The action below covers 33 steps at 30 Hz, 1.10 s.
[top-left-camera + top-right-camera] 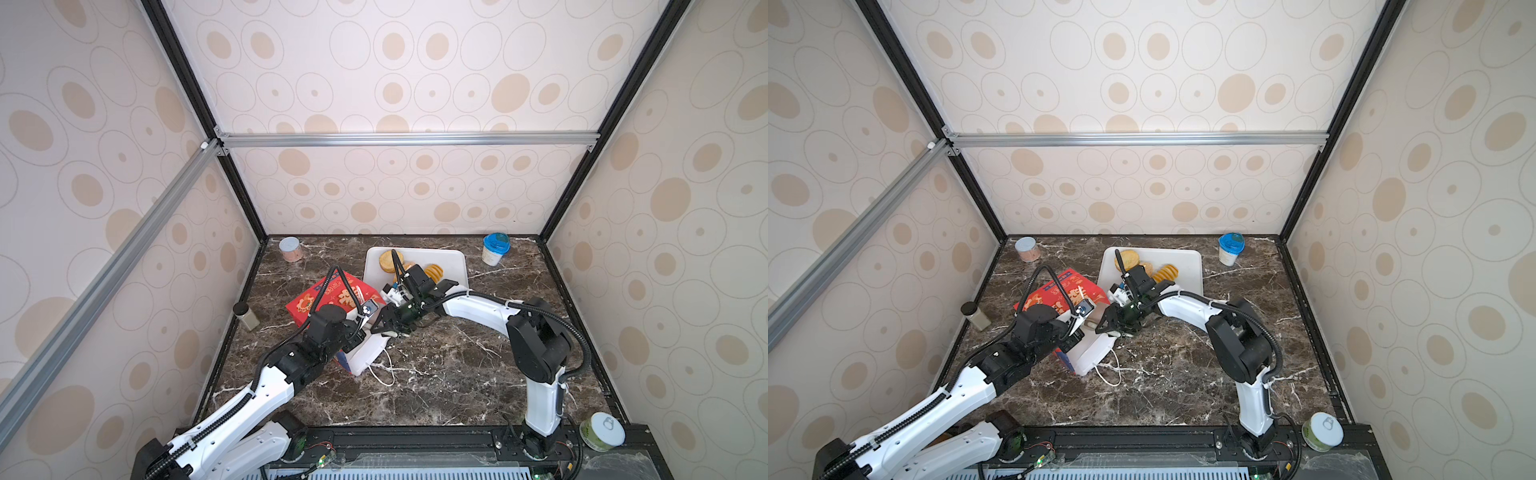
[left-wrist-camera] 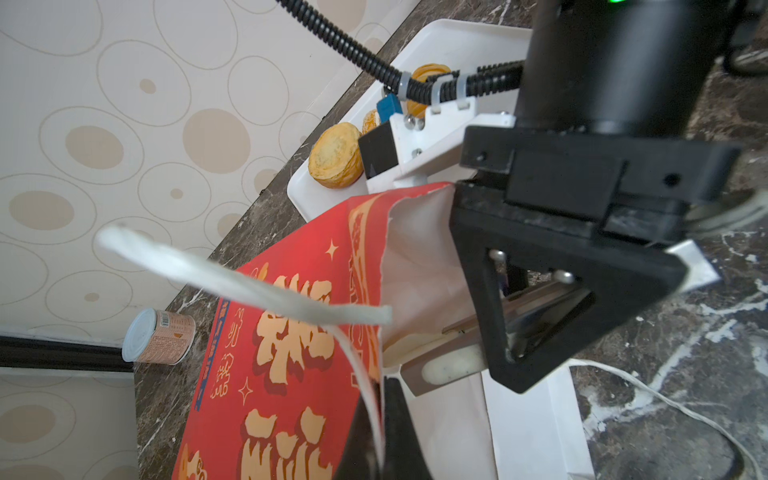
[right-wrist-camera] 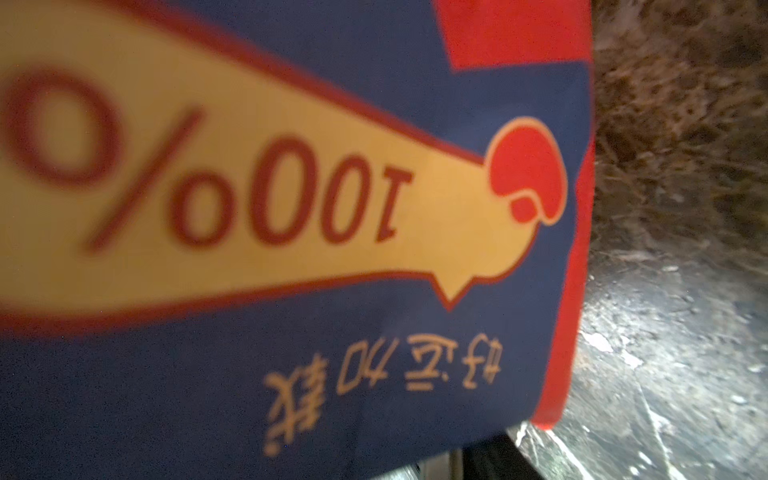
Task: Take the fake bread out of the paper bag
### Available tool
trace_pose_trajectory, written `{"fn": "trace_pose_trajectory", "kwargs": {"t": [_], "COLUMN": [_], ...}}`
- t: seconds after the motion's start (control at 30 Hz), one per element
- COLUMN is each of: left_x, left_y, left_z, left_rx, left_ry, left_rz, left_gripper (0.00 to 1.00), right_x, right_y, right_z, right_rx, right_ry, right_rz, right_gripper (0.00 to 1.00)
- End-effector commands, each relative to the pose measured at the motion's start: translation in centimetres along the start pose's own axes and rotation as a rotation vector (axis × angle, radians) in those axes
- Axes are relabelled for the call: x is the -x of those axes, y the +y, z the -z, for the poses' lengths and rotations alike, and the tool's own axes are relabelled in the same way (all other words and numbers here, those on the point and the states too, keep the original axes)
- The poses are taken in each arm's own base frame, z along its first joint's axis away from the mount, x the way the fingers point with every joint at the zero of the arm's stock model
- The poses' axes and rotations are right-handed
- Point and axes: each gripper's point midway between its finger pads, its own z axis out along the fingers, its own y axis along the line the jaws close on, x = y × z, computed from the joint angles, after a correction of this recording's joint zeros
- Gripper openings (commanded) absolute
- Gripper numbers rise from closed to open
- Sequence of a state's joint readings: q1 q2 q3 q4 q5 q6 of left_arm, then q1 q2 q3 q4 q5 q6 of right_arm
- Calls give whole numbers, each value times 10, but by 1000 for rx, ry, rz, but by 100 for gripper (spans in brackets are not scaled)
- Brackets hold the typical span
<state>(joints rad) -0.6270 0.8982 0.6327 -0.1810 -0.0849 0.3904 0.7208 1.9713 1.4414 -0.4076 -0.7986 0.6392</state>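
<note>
A: While the left gripper (image 2: pixel 384 415) pinches the rim of the red, white-lined paper bag (image 1: pixel 328 297) lying at nine o'clock, how should the right gripper (image 1: pixel 392 328) enter?

B: Jaws partly apart; slide low and deep. Three golden toy breads (image 1: pixel 388 261) sit on the flat white tray (image 1: pixel 455 266) at twelve; any inside are hidden.

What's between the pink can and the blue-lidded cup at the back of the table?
The white tray holding fake bread, with bare tabletop either side; both top views show it.

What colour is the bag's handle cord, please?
White; the cord shows best in the left wrist view.
</note>
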Motion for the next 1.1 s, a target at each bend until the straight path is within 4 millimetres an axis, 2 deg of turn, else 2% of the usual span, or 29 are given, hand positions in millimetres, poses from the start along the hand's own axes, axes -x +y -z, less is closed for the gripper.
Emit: {"fn": "trace_pose_trajectory", "kwargs": {"t": [0.0,0.23,0.4,0.53,0.6,0.7,0.87,1.07], "left_x": [23,21,22,21,22,21,27,35], "left_y": [2,-1,2,4,5,7,14,28], "left_z": [8,14,18,19,19,18,21,17], "left_rx": [6,17,38,47,50,58,80,97], "left_ry": [-105,-146,-159,-152,-151,-142,-156,-128], "left_rz": [-23,-15,-11,-11,-4,22,91,185], "left_gripper": [0,0,0,0,0,0,0,0], "right_x": [7,16,22,24,21,12,-9,-28], "right_y": [-6,-22,-18,-16,-17,-16,-15,1], "right_z": [-3,-21,-32,-33,-30,-22,-4,18], "right_rx": [-48,-134,-132,-140,-152,-176,-204,-161], "right_ry": [3,-3,3,18,28,46,69,42], "right_rz": [-15,-45,-39,-20,-7,27,96,228], "right_gripper": [52,46,39,26,13,0,0,0]}}
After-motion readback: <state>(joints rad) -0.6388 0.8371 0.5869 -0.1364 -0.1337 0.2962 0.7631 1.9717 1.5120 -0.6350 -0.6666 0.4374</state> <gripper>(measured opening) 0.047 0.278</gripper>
